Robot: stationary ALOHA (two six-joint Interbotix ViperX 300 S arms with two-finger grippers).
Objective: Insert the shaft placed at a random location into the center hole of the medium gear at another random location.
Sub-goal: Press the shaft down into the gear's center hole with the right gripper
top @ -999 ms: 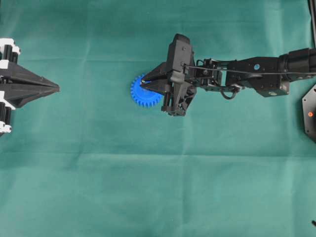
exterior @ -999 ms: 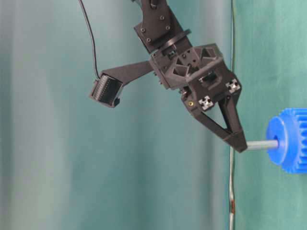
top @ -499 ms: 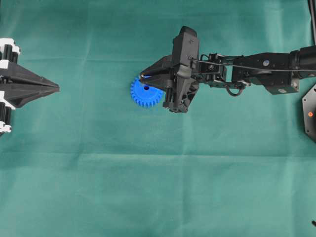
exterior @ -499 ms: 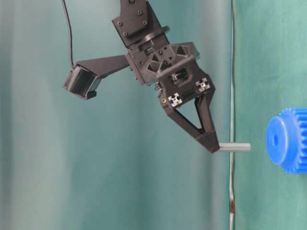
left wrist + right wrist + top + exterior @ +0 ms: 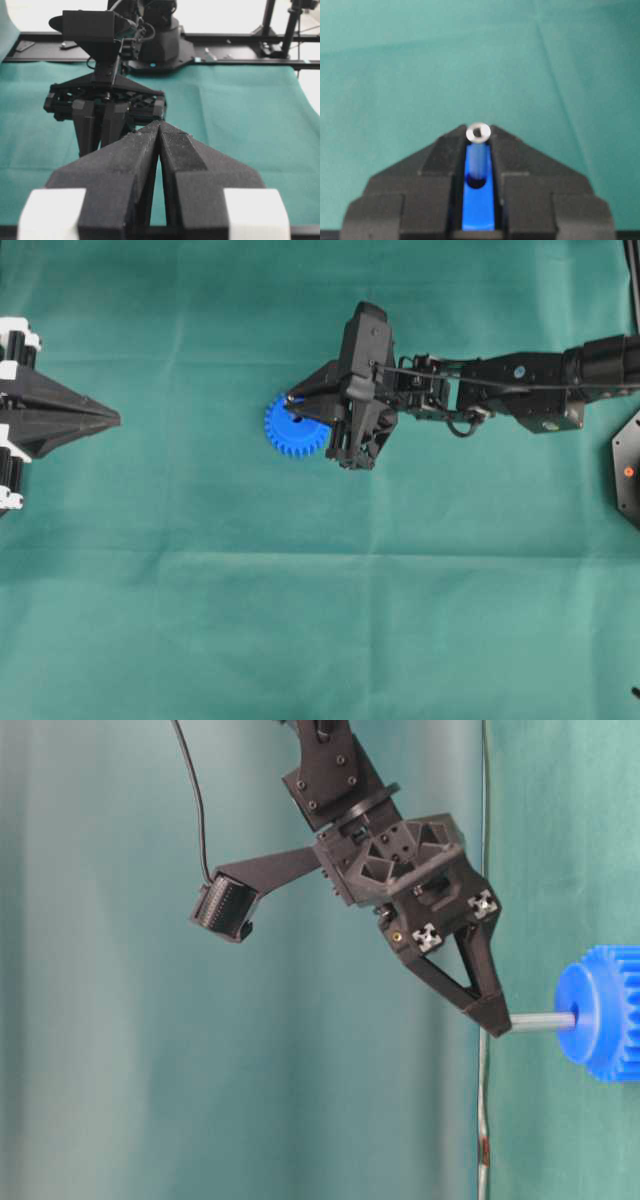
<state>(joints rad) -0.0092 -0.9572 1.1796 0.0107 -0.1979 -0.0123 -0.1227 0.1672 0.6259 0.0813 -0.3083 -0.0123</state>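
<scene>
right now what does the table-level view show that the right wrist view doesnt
Only the table-level view shows the shaft side-on, its tip at the hub of the medium gear, plus the gear's teeth and the whole right gripper. Only the right wrist view shows the shaft's end face, with blue gear between the fingers. Both show the gripper clamping the shaft.

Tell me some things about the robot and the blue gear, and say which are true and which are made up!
1. The right hand holds a thin metal pin. True.
2. The pin's tip meets the middle of the blue gear. True, as the table-level view shows it.
3. The left hand is grabbing the gear. False: it sits far off at the cloth's edge, shut and holding nothing.
4. The gear is red. False: it is bright blue.
5. The cloth under everything is green. True.
</scene>
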